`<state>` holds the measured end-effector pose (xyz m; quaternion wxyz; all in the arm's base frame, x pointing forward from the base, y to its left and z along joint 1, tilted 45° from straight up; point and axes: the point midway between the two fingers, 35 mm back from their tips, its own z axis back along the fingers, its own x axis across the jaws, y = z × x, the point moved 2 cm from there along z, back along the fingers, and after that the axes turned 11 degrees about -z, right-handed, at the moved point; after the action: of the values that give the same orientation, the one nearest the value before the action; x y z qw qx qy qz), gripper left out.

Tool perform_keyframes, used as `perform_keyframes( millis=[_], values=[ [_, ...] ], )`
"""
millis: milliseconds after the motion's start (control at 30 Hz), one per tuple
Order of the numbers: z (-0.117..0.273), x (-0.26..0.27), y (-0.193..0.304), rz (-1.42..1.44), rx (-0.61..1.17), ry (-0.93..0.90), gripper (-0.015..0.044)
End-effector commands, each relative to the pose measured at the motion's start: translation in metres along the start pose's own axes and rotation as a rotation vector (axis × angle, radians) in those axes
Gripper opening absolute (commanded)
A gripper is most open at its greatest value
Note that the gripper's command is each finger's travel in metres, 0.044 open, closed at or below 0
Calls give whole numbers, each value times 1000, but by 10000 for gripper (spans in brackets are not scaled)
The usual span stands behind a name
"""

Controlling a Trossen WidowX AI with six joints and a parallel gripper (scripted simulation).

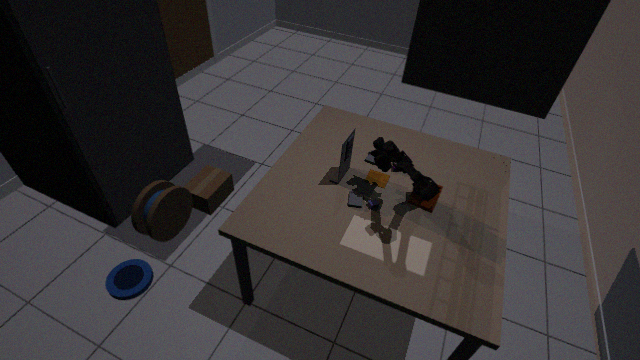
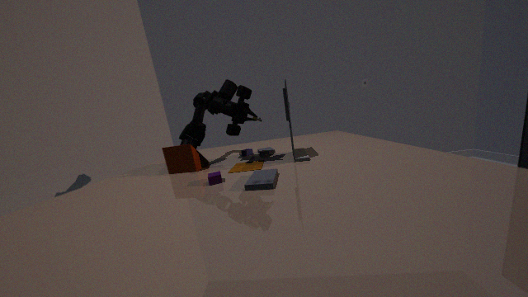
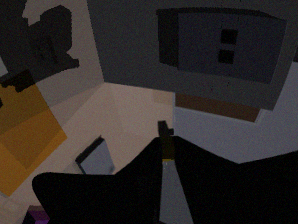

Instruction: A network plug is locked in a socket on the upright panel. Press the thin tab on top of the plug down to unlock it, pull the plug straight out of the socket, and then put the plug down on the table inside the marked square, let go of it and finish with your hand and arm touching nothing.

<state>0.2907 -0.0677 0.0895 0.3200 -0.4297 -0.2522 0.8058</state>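
Fingers on the gripper [image 1: 368, 154] [image 2: 260, 120] [image 3: 167, 159] are narrow and pinched on the small dark network plug [image 3: 165, 137], so yeah, it's holding something. The plug is up in the air at the fingertips, out of the socket housing [image 3: 200, 47] [image 2: 286, 104], with a visible gap to the upright panel [image 1: 346, 156] [image 2: 291, 138] [image 3: 127, 47] in the side view. Can't make out the thin tab at this size, sorry.

The orange marked square [image 1: 378, 178] [image 2: 246, 167] [image 3: 31, 135] is flat on the table [image 1: 290, 200] [image 2: 371, 206] [image 3: 137, 107], lower than the gripper and between the panel and the arm's base. It's got neighbors, though: a flat grey block [image 1: 355, 200] [image 2: 262, 180] [image 3: 97, 158] and a purple cube [image 1: 373, 204] [image 2: 214, 178] [image 3: 36, 216] sit near one side, and there's a second grey block [image 1: 370, 158] [image 2: 266, 151] plus another purple cube [image 2: 247, 153] on the other side. The panel is the tall obstacle, standing right in front of the fingertips. An orange-red box [image 1: 435, 202] [image 2: 181, 159] is down by the arm's base.

Off on the floor there's a cable spool [image 1: 175, 215] just beside a cardboard box [image 1: 212, 188], both near a big dark cabinet [image 1: 120, 100], with a round blue thing [image 1: 111, 281] nearby. Lighting's pretty dim, btw.
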Motion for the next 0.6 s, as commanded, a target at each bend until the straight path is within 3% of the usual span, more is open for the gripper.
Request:
perform_keyframes(
  millis=[0, 567],
  values=[
    [-4, 9, 8, 17, 4, -80, 0],
    [-8, 57, 36, 19, -58, -417, 0]
  ],
)
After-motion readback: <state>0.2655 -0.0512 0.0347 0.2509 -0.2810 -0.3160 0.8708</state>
